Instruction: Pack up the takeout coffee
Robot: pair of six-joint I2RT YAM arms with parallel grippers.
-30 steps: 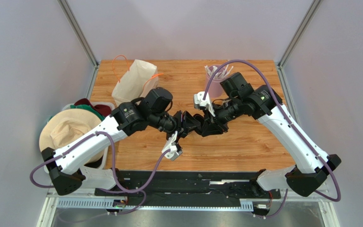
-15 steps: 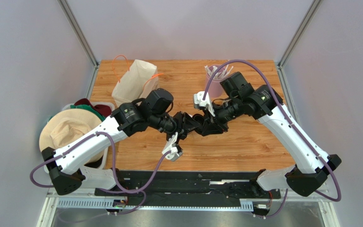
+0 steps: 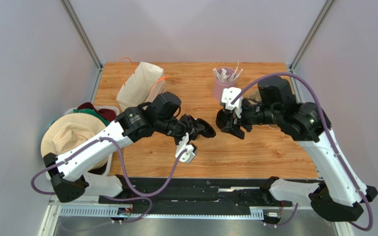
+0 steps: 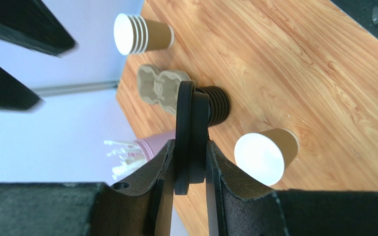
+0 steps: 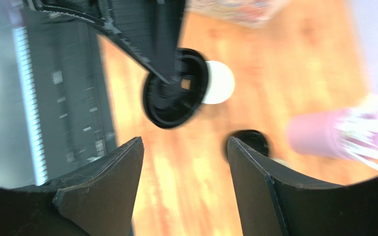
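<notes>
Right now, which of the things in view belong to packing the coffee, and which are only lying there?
For the job: black lid, held in the left gripper; single brown cup; paper bag.
Lying about: stack of brown cups; stack of black lids; pink cup of sticks; pulp cup carrier; hats.

top view high over table; close wrist views face inward, share lid
</notes>
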